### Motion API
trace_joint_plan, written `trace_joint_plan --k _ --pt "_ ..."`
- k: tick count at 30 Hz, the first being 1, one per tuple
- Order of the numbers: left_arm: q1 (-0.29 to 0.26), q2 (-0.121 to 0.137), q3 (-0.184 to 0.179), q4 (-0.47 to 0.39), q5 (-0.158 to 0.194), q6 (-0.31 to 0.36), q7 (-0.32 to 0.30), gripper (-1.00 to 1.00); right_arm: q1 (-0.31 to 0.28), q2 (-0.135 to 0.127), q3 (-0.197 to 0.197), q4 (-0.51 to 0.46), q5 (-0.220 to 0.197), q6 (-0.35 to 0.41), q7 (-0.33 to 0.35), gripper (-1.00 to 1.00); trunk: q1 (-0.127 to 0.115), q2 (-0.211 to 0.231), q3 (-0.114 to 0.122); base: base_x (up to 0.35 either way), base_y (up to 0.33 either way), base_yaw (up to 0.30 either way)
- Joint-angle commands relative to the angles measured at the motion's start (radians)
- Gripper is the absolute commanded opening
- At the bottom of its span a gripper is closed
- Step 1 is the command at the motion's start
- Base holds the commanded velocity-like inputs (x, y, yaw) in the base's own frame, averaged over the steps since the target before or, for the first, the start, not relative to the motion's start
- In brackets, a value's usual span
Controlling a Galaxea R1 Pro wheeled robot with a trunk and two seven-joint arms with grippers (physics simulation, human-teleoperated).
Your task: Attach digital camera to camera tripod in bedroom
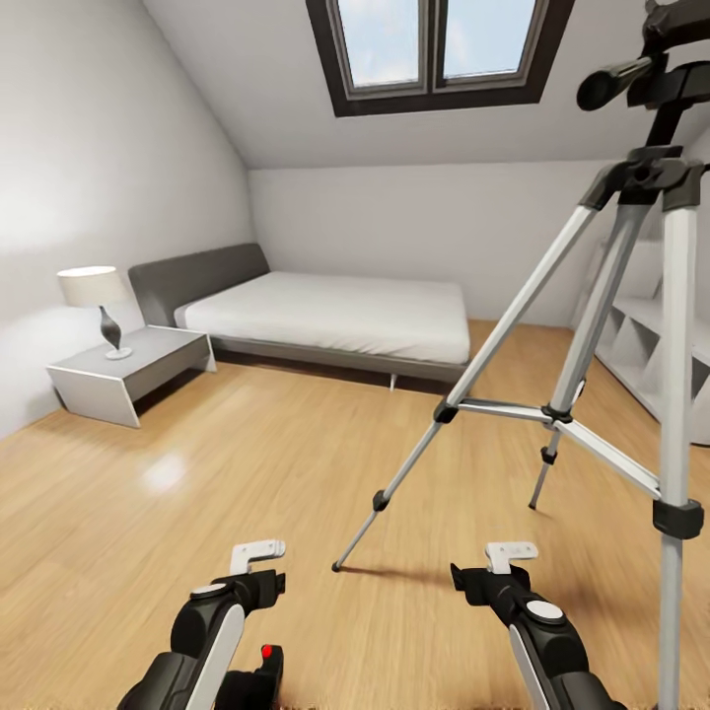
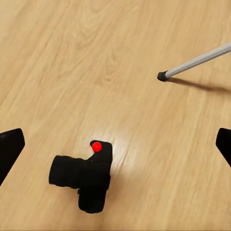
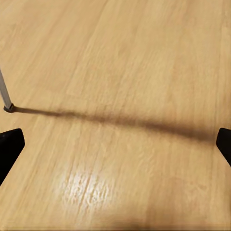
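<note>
Bedroom: bed (image 1: pixel 335 316) mid-frame in head view, nightstand (image 1: pixel 133 370) with lamp (image 1: pixel 99 301) at left, skylight (image 1: pixel 439 49) at top. Tripod (image 1: pixel 631 325) stands on the wood floor (image 1: pixel 197 473) at right of frame, head near upper right corner. Camera (image 2: pixel 86 175) lies on floor, lower left of center in left wrist view, red dot up, under the left gripper (image 2: pixel 115 144), jaws wide, not touching it. Right gripper (image 3: pixel 115 144) wide, holding nothing, over bare floor near a tripod foot (image 3: pixel 8 108).

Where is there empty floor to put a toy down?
Lots of bare wood floor lies between the bed, the nightstand and the camera tripod. It is also bare under the tripod's legs, and the digital camera sits below the left gripper.
</note>
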Motion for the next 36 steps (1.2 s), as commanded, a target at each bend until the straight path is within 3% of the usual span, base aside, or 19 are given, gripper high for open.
trace_joint_plan --k 1,36 --pt "-0.001 0.000 -0.001 -0.002 0.010 0.003 0.010 1.00 0.000 0.001 -0.001 -0.001 0.005 0.005 0.001 1.00 0.000 -0.001 -0.005 0.000 0.000 0.000" --pt "-0.001 -0.001 -0.004 -0.010 0.011 0.002 0.008 1.00 0.000 0.000 -0.006 -0.001 0.004 0.005 0.010 1.00 0.016 -0.009 -0.140 0.000 0.000 0.000"
